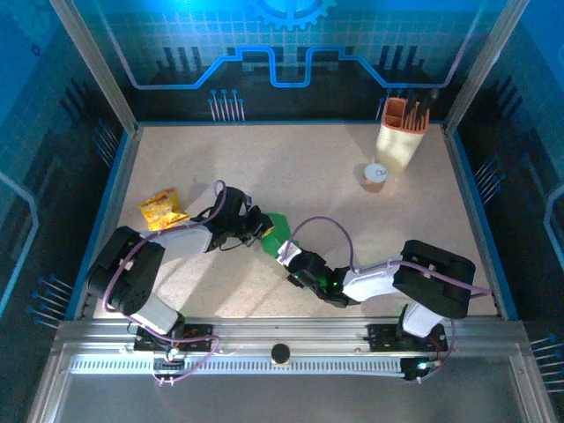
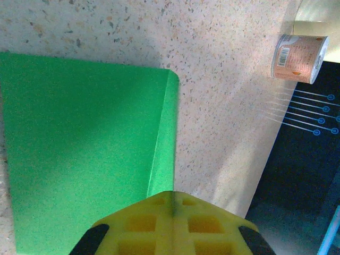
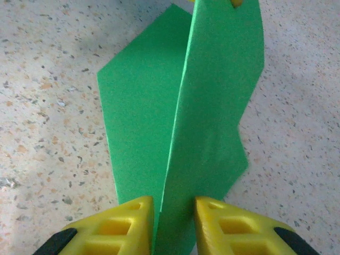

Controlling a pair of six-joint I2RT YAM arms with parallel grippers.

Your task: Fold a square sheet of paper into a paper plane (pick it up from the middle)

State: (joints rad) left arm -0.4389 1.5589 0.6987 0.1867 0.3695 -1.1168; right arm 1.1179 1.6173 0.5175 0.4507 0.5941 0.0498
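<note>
Right wrist: right jaws part open around green paper [image 3: 212, 106] fold; left jaws' state unclear. Cream holder [image 1: 397, 148] holds sticks [image 1: 421, 101].

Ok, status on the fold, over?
Left gripper shut on green paper. Right gripper part open around its raised flap. Snack packet off to the side, apart from paper.

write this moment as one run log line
green paper: mid-table, one flap raised | left gripper: shut on paper edge | right gripper: part open around raised flap
</note>
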